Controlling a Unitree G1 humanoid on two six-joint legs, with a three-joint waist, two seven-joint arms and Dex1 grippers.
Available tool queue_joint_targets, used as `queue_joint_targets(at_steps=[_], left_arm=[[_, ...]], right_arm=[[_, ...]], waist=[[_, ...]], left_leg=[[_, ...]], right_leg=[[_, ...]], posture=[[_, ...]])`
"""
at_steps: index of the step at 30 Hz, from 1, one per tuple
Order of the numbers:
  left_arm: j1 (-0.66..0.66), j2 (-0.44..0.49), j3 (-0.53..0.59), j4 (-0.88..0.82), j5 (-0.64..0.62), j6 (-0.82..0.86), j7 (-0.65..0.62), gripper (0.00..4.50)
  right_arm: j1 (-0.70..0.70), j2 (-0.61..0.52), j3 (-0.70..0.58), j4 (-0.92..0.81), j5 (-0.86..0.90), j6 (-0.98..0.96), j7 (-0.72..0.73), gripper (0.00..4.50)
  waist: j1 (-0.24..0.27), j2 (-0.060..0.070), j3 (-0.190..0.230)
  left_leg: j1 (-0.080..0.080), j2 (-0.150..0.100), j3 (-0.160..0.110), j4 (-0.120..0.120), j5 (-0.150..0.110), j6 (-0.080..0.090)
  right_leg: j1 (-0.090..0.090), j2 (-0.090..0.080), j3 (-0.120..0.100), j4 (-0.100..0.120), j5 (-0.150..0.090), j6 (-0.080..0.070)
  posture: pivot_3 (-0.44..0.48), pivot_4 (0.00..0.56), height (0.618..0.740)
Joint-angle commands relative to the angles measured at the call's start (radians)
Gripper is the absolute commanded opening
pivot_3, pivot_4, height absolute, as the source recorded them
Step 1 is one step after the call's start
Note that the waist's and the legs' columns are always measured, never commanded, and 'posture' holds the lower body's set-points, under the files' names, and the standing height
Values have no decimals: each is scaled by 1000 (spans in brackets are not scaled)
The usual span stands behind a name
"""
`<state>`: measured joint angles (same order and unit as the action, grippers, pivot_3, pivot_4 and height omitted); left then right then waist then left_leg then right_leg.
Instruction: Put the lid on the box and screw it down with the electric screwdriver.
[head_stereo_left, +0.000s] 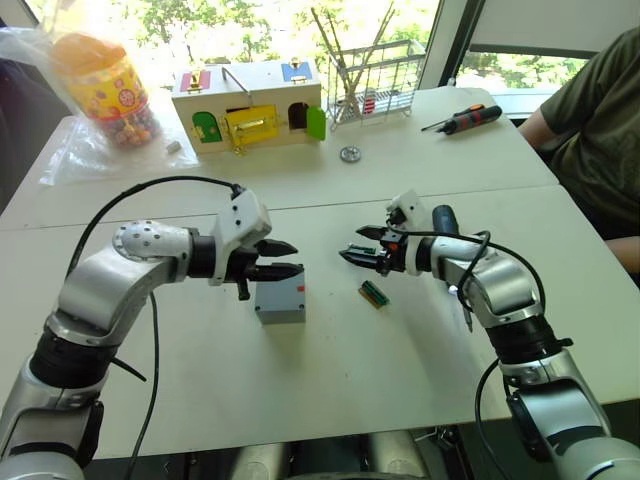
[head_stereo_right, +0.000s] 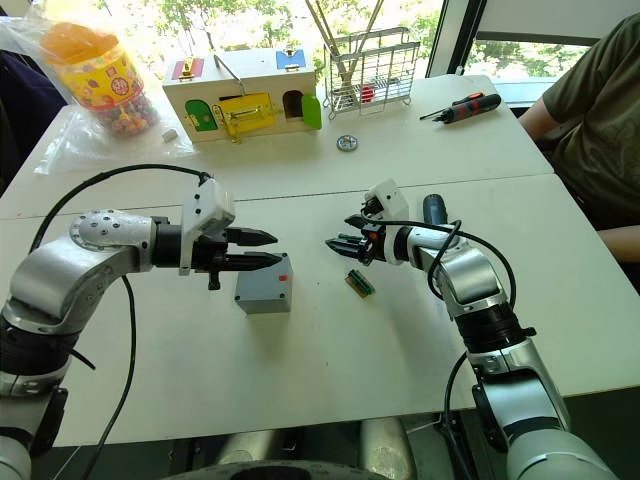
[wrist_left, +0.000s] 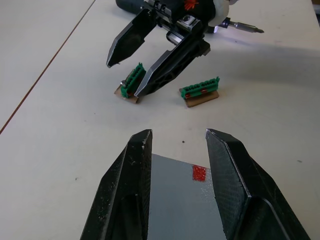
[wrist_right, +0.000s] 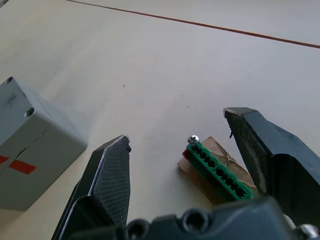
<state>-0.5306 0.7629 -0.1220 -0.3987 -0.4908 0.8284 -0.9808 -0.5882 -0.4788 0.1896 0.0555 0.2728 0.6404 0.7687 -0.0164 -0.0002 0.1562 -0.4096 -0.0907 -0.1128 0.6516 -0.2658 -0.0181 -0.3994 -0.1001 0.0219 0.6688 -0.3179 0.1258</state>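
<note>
**Lid looks on, so brace the box and go get the driver**

Left gripper has its fingers spread, nothing between them, hanging right over the far edge of the box. Right gripper is spread wide too and empty, off to the box's right with its tips pointing back at the box.

The lid seems to be seated already. There's a seam running round the grey body and a corner screw hole facing up, though I can't tell if any screws are in. The box sits flat on the table, red sticker on top.

Just right of the box, under the right gripper, are two little green connector strips. One has a loose screw at its end.

The electric screwdriver lies further right of the box, behind the right forearm, bit pointing towards the near side.

How I'd do it:
- Drop the left gripper straight down and pinch the box by two opposite walls, low, so the corner holes stay uncovered.
- Pull the right gripper back from the connectors and go round for the driver. It's half tucked under its own arm and cable, so that's an awkward reach.
- Grab the barrel mid-length so the bit can stand upright over a hole.

Main risk, I reckon, is knocking the lid askew.
</note>
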Motion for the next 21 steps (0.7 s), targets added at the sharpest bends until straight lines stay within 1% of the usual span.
queue_joint_targets(at_steps=[1,10,12,13,14,18,19,21], left_arm=[[2,10,5,-15,2,-12,3,1707],[25,34,1,23,28,-50,-4,1707],[29,32,1,24,30,-54,-4,1707],[30,31,0,24,30,-55,-3,1707],[32,31,0,23,31,-55,-2,1707],[39,32,-2,25,36,-61,-2,1707],[42,33,-2,26,38,-63,-3,1707],[44,33,-1,27,39,-65,-4,1707]], right_arm=[[-19,11,-8,-2,-7,-17,9,3437],[-23,43,-18,39,-18,-28,3,3437],[-25,47,-18,49,-22,-36,2,2871],[-25,47,-19,52,-24,-38,2,2689],[-26,51,-22,56,-24,-40,0,2334],[-30,59,-29,63,-28,-45,-5,362],[-29,61,-32,63,-27,-44,-6,40],[-28,66,-37,63,-24,-41,-7,40]], waist=[[-2,0,0],[-2,0,0],[-1,0,0],[-1,0,0],[-2,0,0],[-3,0,0],[-4,0,0],[-3,0,0]], left_leg=[[0,0,0,0,0,0],[0,0,0,0,0,0],[0,0,0,0,0,0],[0,0,0,0,0,0],[0,0,0,0,0,0],[0,0,0,0,0,0],[0,0,0,0,0,0],[0,0,0,0,0,0]], right_leg=[[0,0,0,0,0,0],[0,0,0,0,0,0],[0,0,0,0,0,0],[0,0,0,0,0,0],[0,0,0,0,0,0],[0,0,0,0,0,0],[0,0,0,0,0,0],[0,1,0,0,0,0]], posture=[[0,150,740],[0,150,740],[0,150,740],[0,150,740],[0,150,740],[0,150,740],[0,150,740],[0,150,740]])
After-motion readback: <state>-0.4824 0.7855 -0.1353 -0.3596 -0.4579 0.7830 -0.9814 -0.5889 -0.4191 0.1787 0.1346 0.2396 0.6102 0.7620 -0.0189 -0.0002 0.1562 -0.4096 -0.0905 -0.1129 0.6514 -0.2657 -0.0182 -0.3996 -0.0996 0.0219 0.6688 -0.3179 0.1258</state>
